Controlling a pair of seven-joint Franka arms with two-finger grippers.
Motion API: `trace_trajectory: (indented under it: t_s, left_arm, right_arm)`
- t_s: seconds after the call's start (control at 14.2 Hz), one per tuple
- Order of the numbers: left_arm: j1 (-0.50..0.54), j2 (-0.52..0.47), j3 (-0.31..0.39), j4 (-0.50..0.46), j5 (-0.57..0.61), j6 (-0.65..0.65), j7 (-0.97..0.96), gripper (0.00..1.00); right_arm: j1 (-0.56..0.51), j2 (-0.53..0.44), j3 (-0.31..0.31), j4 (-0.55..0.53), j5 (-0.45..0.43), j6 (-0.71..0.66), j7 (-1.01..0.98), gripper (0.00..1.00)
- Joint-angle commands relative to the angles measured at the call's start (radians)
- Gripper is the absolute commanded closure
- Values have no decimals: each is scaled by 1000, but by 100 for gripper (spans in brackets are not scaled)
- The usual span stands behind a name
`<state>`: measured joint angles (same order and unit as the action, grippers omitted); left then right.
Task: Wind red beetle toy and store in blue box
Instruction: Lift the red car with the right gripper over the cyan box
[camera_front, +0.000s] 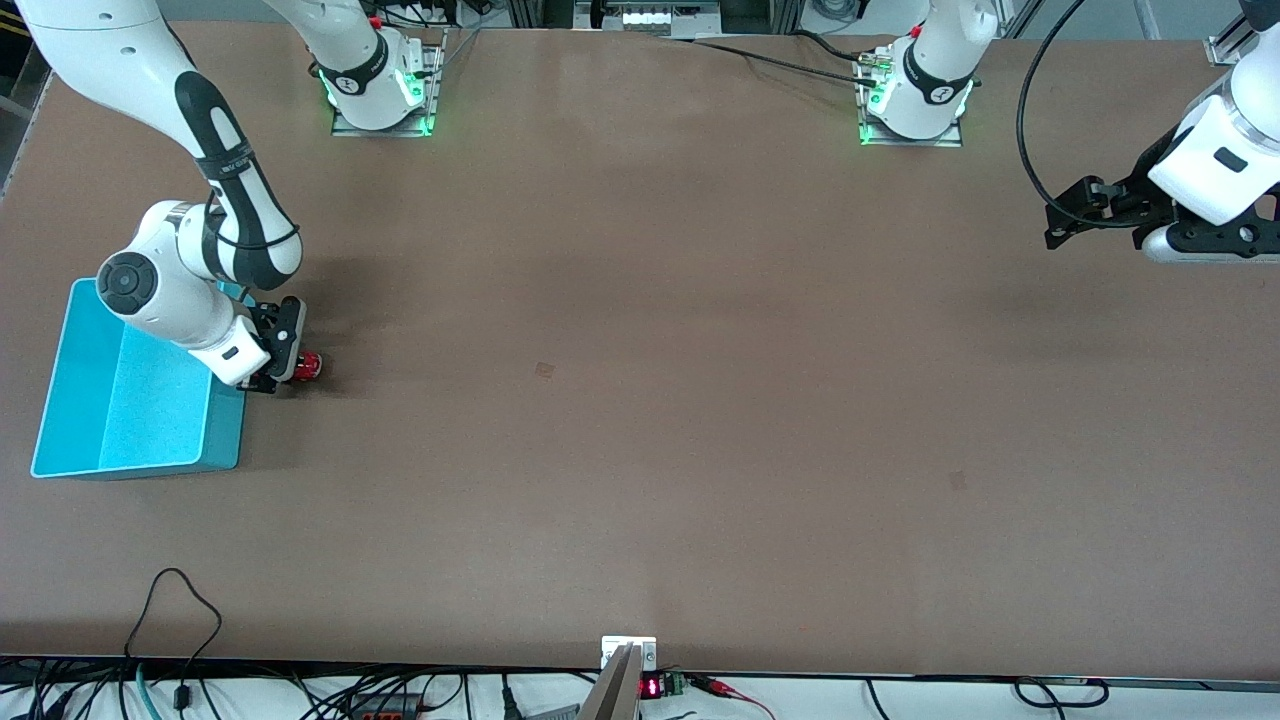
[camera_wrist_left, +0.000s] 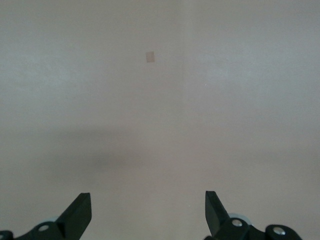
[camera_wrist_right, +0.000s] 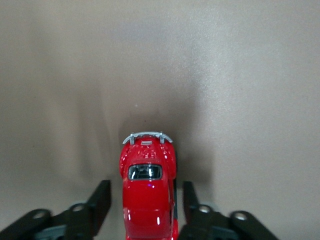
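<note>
1. The right gripper (camera_wrist_right: 142, 197) is down at the table, right by the blue box (camera_front: 75, 400). Its two fingers (camera_wrist_right: 100, 197) sit one on each side of the red beetle toy (camera_wrist_right: 148, 192). They are drawn in close to the car's sides, but there looks to be a thin gap on at least one side, so I cannot tell if they are pinching it yet.

2. I think the fingers are placed on the car's sides so the wheels can stay on the table (camera_front: 640, 400). Then the car could be rolled to wind it up.

3. The red beetle toy is on the table, just beside the box wall that faces the middle of the table. It is not in the box. Its silver bumper points away from the gripper.

4. The blue box sits at the right arm's end of the table, and the right arm leans over it. It looks empty inside, with lots of room for the little car. Its thin wall is close, so the gripper must lift over that edge.

5. In front of the car the table is bare and wide, so there is room to roll.

6. The left gripper (camera_wrist_left: 148, 212) waits up high over the left arm's end of the table, its fingers spread wide and holding nothing.
</note>
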<state>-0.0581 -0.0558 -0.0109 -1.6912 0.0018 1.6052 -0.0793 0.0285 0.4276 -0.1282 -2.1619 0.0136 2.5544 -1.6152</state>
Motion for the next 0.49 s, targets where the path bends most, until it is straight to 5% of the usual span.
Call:
trace_trajectory:
  t_s: [0.0,0.14,0.42]
  left_arm:
    - [-3,17,-3,33,23,-16,1,0]
    - [-3,17,-3,33,23,-16,1,0]
    - [-3,17,-3,34,23,-14,1,0]
  right_arm:
    - [-9,-12,9,-10,12,21,-22,76]
    - [-1,-17,9,13,51,12,-5,83]
    - [71,-56,7,114,317,7,49,83]
